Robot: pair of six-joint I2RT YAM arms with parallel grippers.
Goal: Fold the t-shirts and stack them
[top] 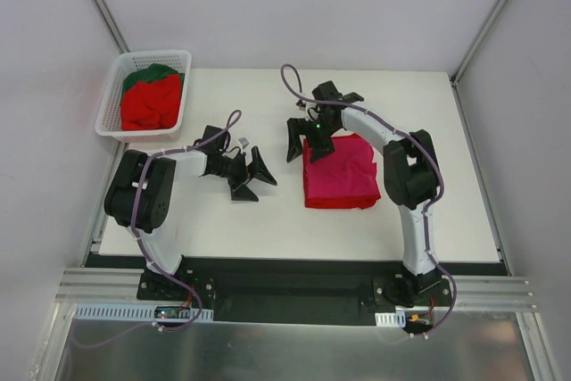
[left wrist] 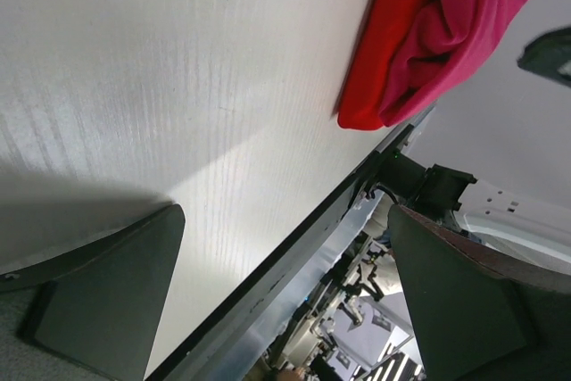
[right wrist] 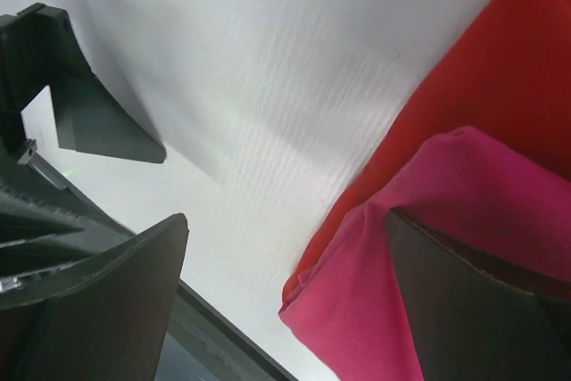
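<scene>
Top view: a folded magenta-pink t-shirt (top: 343,167) lies flat on a folded red t-shirt (top: 339,204), right of centre on the white table (top: 268,220). The stack is near-square, its edges roughly parallel to the table's. The right gripper (top: 306,151), jaws apart, hangs over the stack's upper-left corner. The left gripper (top: 252,183), jaws apart, sits left of centre over bare table. Upper left, a white basket (top: 109,122) holds crumpled red shirts (top: 150,106) and a dark green shirt (top: 147,73).
</scene>
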